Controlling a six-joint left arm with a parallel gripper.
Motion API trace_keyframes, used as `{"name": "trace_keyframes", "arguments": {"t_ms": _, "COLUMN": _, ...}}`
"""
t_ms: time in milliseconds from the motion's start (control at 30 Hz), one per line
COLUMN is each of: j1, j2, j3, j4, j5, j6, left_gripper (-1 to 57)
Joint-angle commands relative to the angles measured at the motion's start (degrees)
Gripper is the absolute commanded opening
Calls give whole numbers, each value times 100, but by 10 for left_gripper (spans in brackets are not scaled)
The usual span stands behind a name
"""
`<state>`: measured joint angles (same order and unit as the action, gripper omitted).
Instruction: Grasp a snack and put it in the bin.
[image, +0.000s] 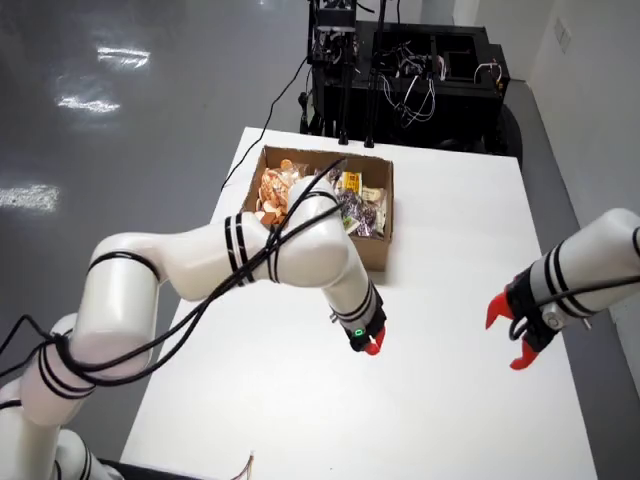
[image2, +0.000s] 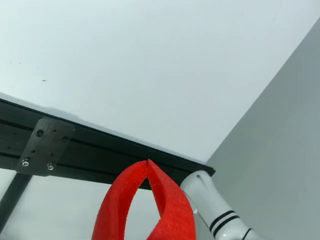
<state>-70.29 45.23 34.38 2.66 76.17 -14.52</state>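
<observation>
Two white arms with black bands reach over one white table (image: 450, 250), and a brown cardboard box (image: 372, 256) at the far side of that table serves as the landmark here. The working arm (image: 200, 260) is the largest thing in the overhead view, coming in from the lower left of the box and crossing its near left corner. The second arm (image: 590, 260) enters well to the right of the box, and its red gripper (image: 512, 335) hangs over the table with its fingers spread apart. Behind the box, off the far edge of the table, stands a black equipment rack (image: 420, 70) hung with wires.

Inside the box lie the snacks (image: 360, 205): orange packets towards the left wall, yellow and dark ones towards the right. No snack shows on the table in front of the box.

Some way in front of the box's near wall hangs the working gripper (image: 373, 345), well above the table. In the close view its red fingers (image2: 120, 200) curve together until the tips meet (image2: 148, 165), and nothing is held between them.
</observation>
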Motion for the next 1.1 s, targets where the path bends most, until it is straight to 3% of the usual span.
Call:
{"name": "trace_keyframes", "arguments": {"t_ms": 33, "j1": 26, "j2": 45, "j3": -80, "j4": 17, "j5": 1, "j6": -49, "left_gripper": -4}}
{"name": "trace_keyframes", "arguments": {"t_ms": 700, "j1": 121, "j2": 461, "j3": -777, "j4": 35, "j5": -14, "j6": -93, "left_gripper": -3}}
{"name": "trace_keyframes", "arguments": {"t_ms": 1100, "j1": 338, "j2": 1334, "j3": -2302, "j4": 41, "j5": -15, "j6": 248, "left_gripper": -2}}
